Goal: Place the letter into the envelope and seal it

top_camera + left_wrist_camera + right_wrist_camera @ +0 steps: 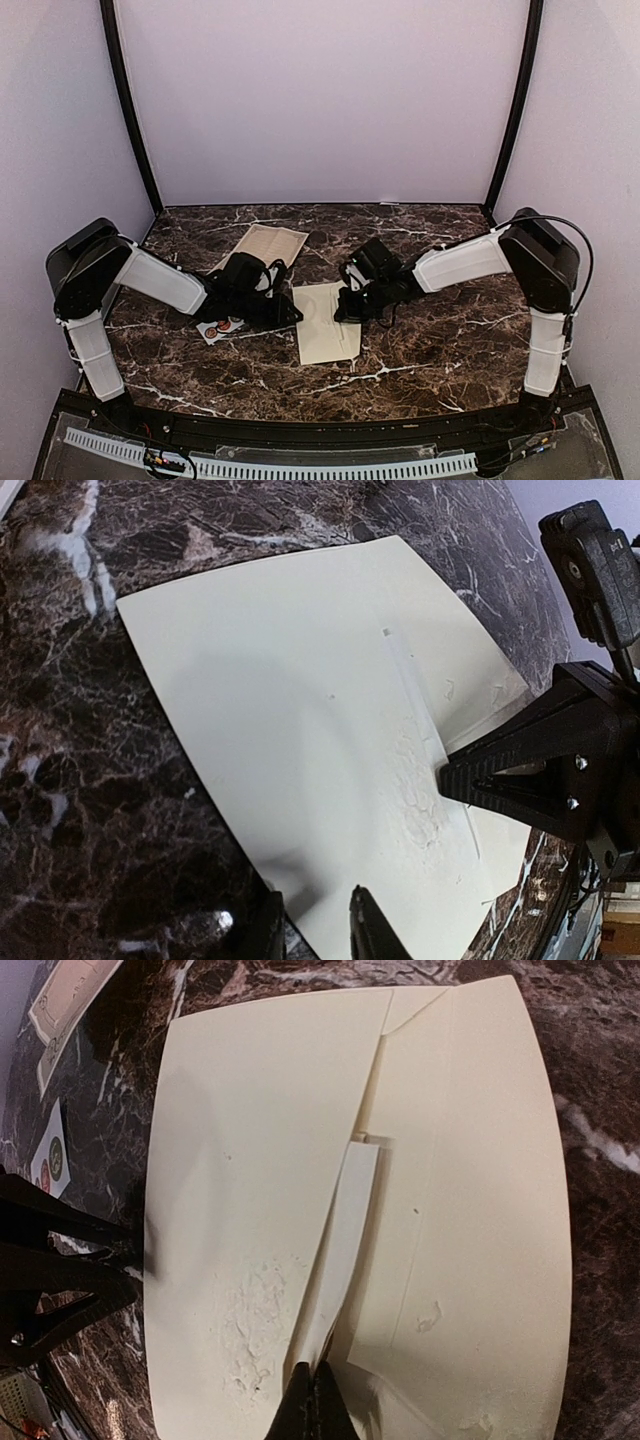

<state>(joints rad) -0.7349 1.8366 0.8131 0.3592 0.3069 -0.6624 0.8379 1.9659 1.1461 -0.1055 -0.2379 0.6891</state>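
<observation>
The cream envelope (pixel 327 325) lies flat mid-table between both grippers. In the right wrist view the envelope (pixel 480 1160) has its flap (pixel 250 1140) folded over, with a narrow white peel-off strip sticking out at the flap's edge (pixel 350 1220). My right gripper (pixel 316 1405) is shut on that strip; it also shows in the left wrist view (pixel 450 780). My left gripper (pixel 315 935) is open at the envelope's left edge (pixel 300 700), one finger (pixel 262 932) over the marble, the other (pixel 372 932) over the paper. A beige bordered sheet (pixel 262 245) lies behind the left gripper (pixel 290 310).
A small white sticker strip (pixel 220 328) lies left of the envelope, under the left arm; it also shows in the right wrist view (pixel 50 1155). The dark marble table (pixel 450 340) is walled at the back and sides.
</observation>
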